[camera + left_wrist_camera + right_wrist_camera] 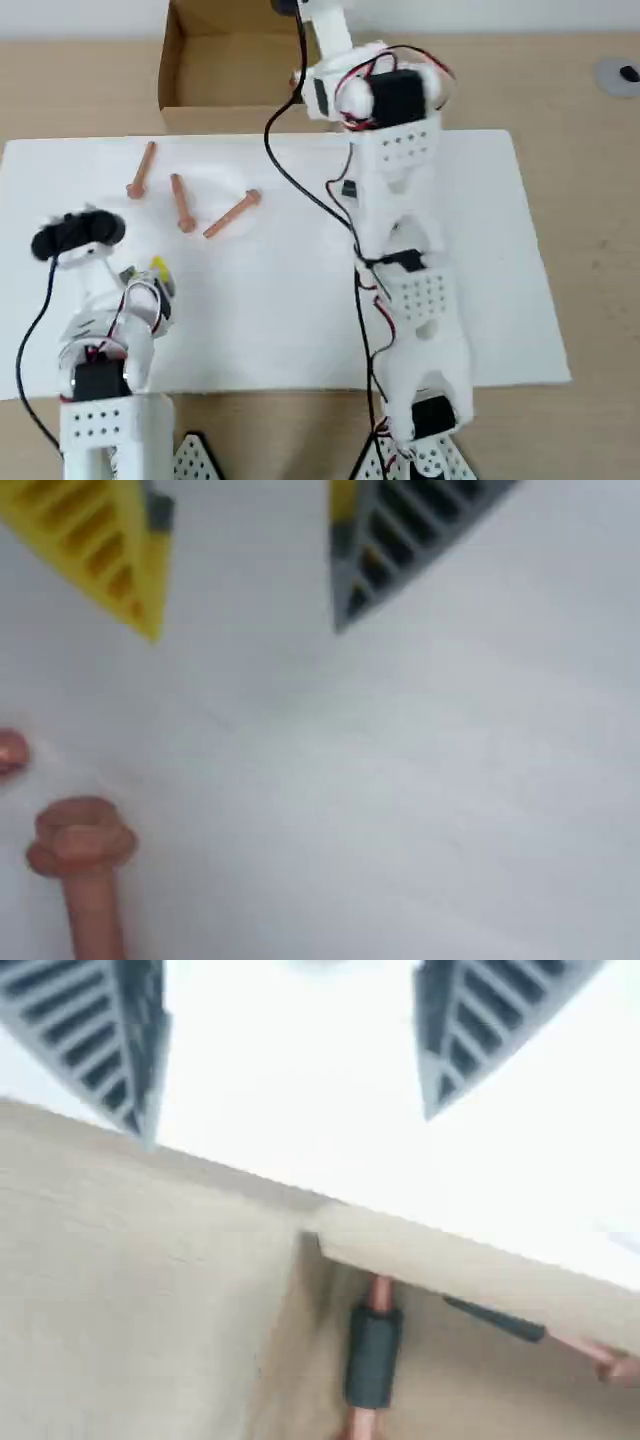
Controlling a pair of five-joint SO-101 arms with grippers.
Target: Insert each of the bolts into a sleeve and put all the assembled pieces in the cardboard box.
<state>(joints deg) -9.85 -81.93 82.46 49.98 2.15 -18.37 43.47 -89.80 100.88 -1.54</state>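
Observation:
Three bare copper-coloured bolts [141, 170] [181, 203] [232, 214] lie on the white sheet [300, 300], in front of the cardboard box [215, 60]. My left gripper [245, 628] is open just above the sheet, near one bolt [85, 870] that lies apart from its yellow finger [110, 550]. The right arm [400, 200] stretches to the box's right corner. There my right gripper [288, 1120] hangs open and empty over the box. Inside lies a bolt in a black sleeve [372, 1355], and a second sleeved bolt [500, 1322] rests along the wall.
The left arm [100, 340] stands at the sheet's near left corner. Black cables [300, 190] run across the sheet beside the right arm. A grey round object [620, 75] sits on the wooden table at the far right.

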